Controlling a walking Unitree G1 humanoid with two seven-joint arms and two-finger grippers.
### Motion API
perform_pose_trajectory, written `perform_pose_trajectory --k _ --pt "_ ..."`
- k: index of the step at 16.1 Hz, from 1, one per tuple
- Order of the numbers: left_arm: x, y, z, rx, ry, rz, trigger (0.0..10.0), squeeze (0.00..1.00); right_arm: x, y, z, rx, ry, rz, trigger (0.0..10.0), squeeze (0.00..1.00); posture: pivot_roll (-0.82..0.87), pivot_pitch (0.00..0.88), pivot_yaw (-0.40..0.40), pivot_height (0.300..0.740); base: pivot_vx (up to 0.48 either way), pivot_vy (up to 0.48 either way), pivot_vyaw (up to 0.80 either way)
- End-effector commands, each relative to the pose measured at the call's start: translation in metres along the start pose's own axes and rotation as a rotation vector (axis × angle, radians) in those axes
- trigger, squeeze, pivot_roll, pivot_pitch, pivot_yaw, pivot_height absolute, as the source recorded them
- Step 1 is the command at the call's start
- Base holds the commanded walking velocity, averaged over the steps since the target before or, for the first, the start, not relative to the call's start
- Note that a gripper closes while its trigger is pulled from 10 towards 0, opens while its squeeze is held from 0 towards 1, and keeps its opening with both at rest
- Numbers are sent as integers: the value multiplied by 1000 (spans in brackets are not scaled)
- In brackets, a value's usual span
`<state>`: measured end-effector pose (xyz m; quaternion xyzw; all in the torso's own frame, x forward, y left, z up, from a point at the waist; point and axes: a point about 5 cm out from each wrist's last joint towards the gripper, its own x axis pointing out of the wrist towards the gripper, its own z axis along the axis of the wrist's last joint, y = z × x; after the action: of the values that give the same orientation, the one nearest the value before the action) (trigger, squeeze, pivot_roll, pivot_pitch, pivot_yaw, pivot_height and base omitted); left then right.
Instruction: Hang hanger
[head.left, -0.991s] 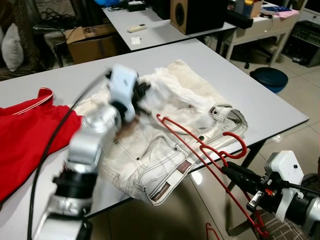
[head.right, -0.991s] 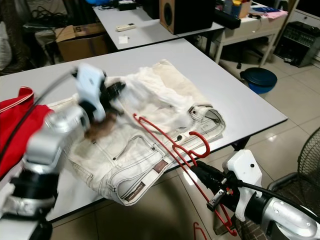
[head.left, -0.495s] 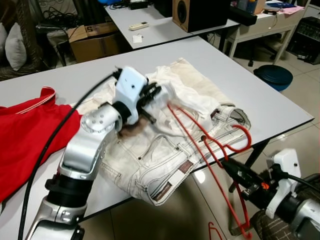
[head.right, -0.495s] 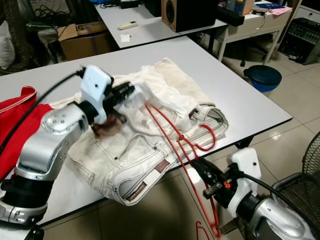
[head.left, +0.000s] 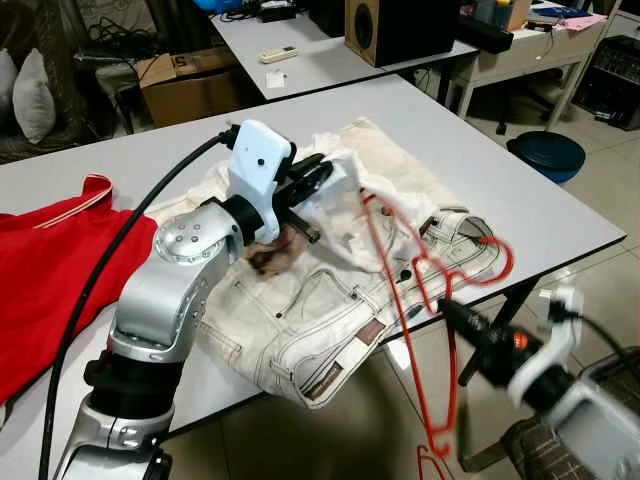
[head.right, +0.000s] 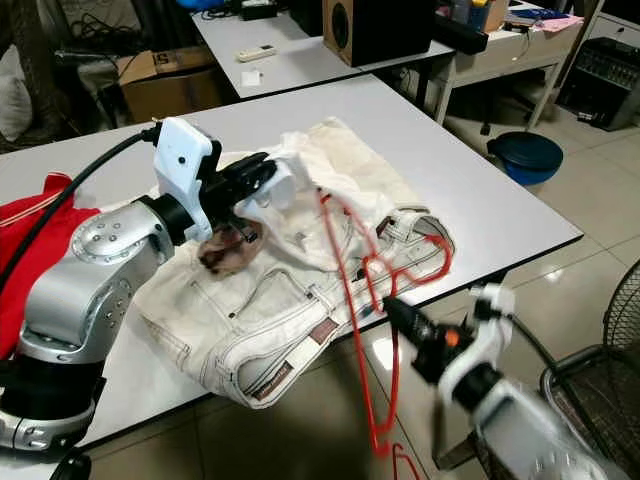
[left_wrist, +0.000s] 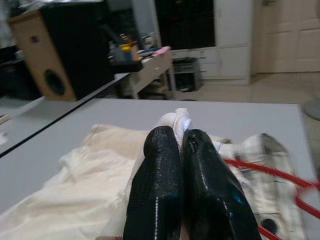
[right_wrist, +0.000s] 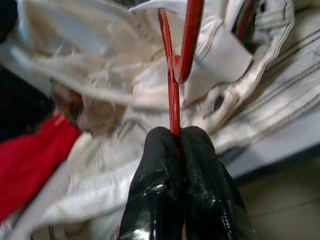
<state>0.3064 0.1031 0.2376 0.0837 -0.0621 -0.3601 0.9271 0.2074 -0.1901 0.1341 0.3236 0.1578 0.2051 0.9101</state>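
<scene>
Grey counter (head.left: 520, 190), seen from the head camera. A pair of cream-white jeans (head.left: 330, 320) is spread across its near half, waistband toward the near edge, brown label visible on the band.

Left hand (head.left: 318, 176) is raised just above the jeans, fingers (left_wrist: 165, 180) pressed together and clenched on a fold of the white cloth; a bunch of fabric is seen poking out past the fingertips in the left wrist view. A brownish patch (head.right: 228, 252) is noted on the cloth directly under this hand.

Right hand (head.left: 462, 322) is held off the near edge of the counter, low and in front of it, blurred in both eye views. Its fingers (right_wrist: 160, 175) are closed tight on the wire of a red hanger (head.left: 420, 290).

Hanger position: upper end over the jeans near the left hand, hooked part lying over the waistband area toward the counter's right side, lower end dangling below the counter edge toward the tiled floor (head.right: 330, 420). It is tilted steeply rather than lying flat.

A red garment (head.left: 50, 270) with white trim is spread at the left end of the counter, next to the jeans. Behind: a second counter carrying a wooden speaker (head.left: 385, 28) and a remote (head.left: 279, 54); a cardboard box (head.left: 185, 85) on the floor; a blue bin (head.left: 545, 155) to the right.
</scene>
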Motion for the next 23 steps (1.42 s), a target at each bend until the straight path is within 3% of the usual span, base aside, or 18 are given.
perform_pose_trajectory --k 1,4,6,10,13,18,23 --pt "-1 -2 3 28 -9 -27 0 0 7 -9 4 76 -17 -35 10000 0 -42 0 87 740 0 0 0" --pt "5 9 6 40 -29 72 0 0 16 -2 3 99 33 19 10000 0 -27 0 66 740 0 0 0" --pt "11 18 7 42 -42 144 0 0 10 3 -8 68 149 59 10000 0 -23 0 55 740 0 0 0" --pt "18 17 17 38 -90 135 0 0 9 -4 -14 127 191 19 10000 0 -21 6 54 740 0 0 0" --pt "16 11 24 46 -127 71 0 0 15 -10 -10 194 128 -23 10000 0 -18 11 58 740 0 0 0" --pt "14 12 38 52 -205 52 0 0 17 -13 -2 299 65 -29 10000 0 -11 12 51 740 0 0 0" --pt "8 0 4 130 -39 -38 0 0 24 -16 46 495 -260 -24 10000 0 -16 14 57 740 0 0 0"
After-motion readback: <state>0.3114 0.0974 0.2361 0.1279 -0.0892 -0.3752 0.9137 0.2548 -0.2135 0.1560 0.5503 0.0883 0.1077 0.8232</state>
